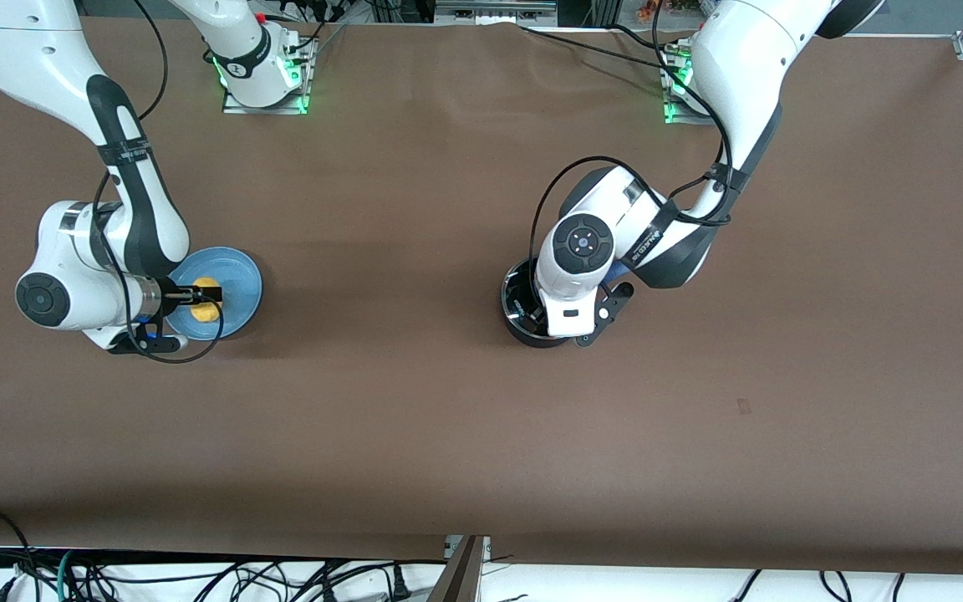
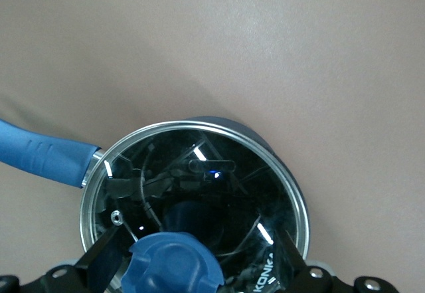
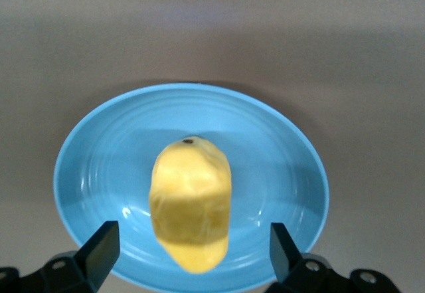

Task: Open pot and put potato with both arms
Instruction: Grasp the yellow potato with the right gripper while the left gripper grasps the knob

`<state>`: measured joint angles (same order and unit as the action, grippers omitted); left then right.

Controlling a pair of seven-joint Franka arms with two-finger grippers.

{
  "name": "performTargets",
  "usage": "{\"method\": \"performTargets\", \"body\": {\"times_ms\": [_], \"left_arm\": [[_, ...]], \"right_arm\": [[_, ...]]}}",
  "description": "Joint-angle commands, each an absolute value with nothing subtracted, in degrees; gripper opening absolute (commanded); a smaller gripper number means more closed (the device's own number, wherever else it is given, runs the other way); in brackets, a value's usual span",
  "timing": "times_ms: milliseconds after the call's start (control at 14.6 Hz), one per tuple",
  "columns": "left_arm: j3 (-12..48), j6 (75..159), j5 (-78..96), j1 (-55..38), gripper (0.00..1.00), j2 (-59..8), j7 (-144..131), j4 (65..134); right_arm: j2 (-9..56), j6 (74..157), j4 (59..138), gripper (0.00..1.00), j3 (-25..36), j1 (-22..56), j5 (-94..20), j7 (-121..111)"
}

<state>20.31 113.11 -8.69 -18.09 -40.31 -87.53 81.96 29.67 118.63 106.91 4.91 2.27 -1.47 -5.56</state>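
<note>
1. Front view: brown table point(image 1: 448, 418) with two white arms. Right arm's base sits at the top toward its own end of the table. The right gripper point(image 1: 201, 294) is low over a round blue plate point(image 1: 239, 284), and the yellow potato point(image 1: 207, 308) lies on that plate. Fingers are spread, one on each side of the potato; contact cannot be told here.
2. Front view: the left arm bends down over the black pot point(image 1: 517, 311), well apart from the plate, toward the left arm's end of the table. The wrist covers most of the pot, so only the rim arc shows. The left gripper is hidden under the wrist in this view.
3. Left wrist view: pot point(image 2: 192, 193) seen from above, glass lid point(image 2: 219, 173) with metal rim still on. Blue lid knob point(image 2: 176, 266) sits between the left gripper's point(image 2: 192, 256) fingers point(image 2: 103, 256). Jaws open wide with gaps on both sides of the knob, not clamped. Blue pot handle point(image 2: 43, 157) sticks out sideways from the rim.
4. Right wrist view: potato point(image 3: 190, 203) rests in the middle of the blue plate point(image 3: 99, 153), long axis pointing toward the camera. Right gripper point(image 3: 192, 250) fingers point(image 3: 103, 246) open, straddling the potato, clear gap on each side, not touching.
</note>
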Motion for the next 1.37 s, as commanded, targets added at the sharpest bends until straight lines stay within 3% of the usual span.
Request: {"method": "performTargets", "body": {"times_ms": [0,274,343,549,754,960,1166,1303], "left_arm": [[19.8,111.9,-9.9,-19.2,1.00,-40.5,-84.8,82.7],[20.0,111.9,-9.9,-19.5,0.99,-40.4,-84.6,83.3],[20.0,111.8,-9.8,-19.5,0.95,-40.3,-84.6,83.3],[20.0,111.5,-9.8,-19.6,0.81,-40.3,-84.6,83.2],[20.0,111.4,-9.8,-19.8,0.63,-40.4,-85.1,83.3],[20.0,111.4,-9.8,-20.0,0.47,-40.3,-84.8,83.1],[20.0,110.7,-9.9,-19.4,0.41,-40.2,-84.2,82.6],[19.9,108.3,-9.8,-18.1,0.41,-38.2,-81.0,82.4]], "right_arm": [[27.9,123.7,111.4,1.00,4.7,2.0,-1.1,-5.3],[27.8,127.9,114.4,0.98,4.7,2.0,-1.1,-5.3],[27.8,127.9,114.3,0.90,4.7,2.0,-1.1,-5.3],[27.8,127.9,114.3,0.52,4.7,2.0,-1.1,-5.3],[27.8,127.8,114.0,0.33,4.7,2.0,-1.1,-5.3],[27.6,127.4,112.8,0.31,4.7,2.0,-1.1,-5.7],[26.0,125.8,109.8,0.31,4.6,2.0,-1.1,-6.3],[24.8,120.4,105.2,0.31,3.9,2.5,-1.3,-6.1]]}}
